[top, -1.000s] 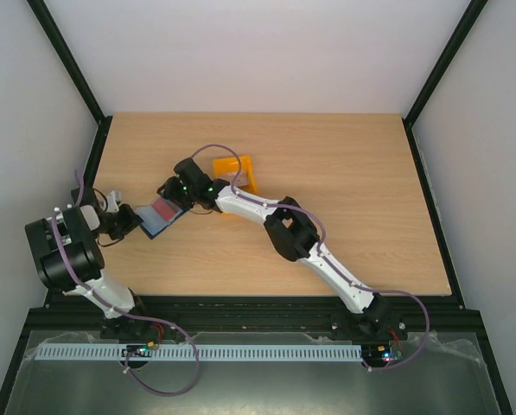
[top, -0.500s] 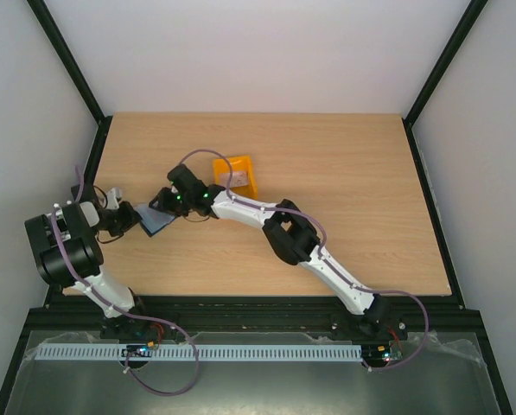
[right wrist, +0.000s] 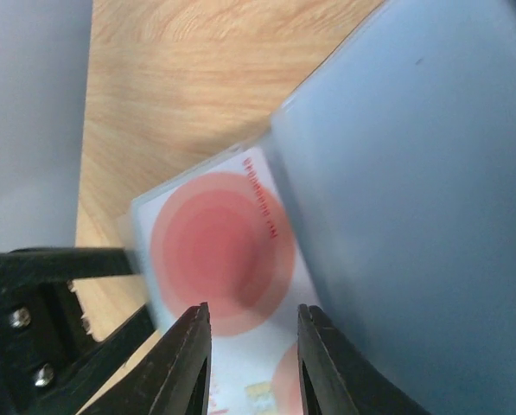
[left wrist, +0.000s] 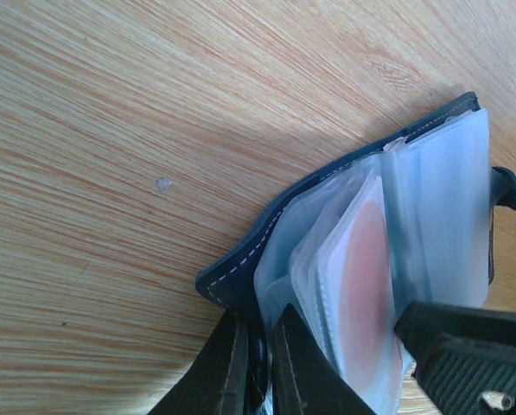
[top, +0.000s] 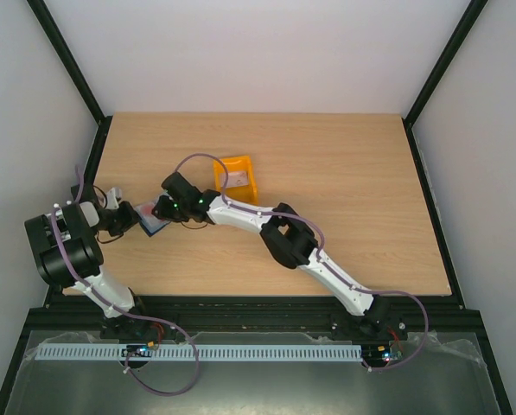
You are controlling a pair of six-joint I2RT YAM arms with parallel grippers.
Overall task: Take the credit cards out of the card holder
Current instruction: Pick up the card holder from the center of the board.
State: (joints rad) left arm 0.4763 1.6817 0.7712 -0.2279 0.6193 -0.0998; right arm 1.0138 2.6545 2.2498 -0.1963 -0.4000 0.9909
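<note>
The dark navy card holder lies open at the table's left; it also shows in the top view. Its clear sleeves hold a white credit card with a red round spot. My left gripper is shut on the holder's navy cover edge, and it appears in the top view. My right gripper is open, its fingertips just over the red-spot card, beside the grey-blue inside of the holder. In the top view the right gripper hides most of the holder. Other cards cannot be made out.
An orange plastic bin stands just behind the right forearm with a pale card-like piece in it. The left wall and the table's left edge are close to both grippers. The left arm's black fingers crowd the right wrist view.
My right gripper has moved left and down onto the holder, leaving the red card partly in sight in the top view. The left gripper kept its hold and barely moved.
</note>
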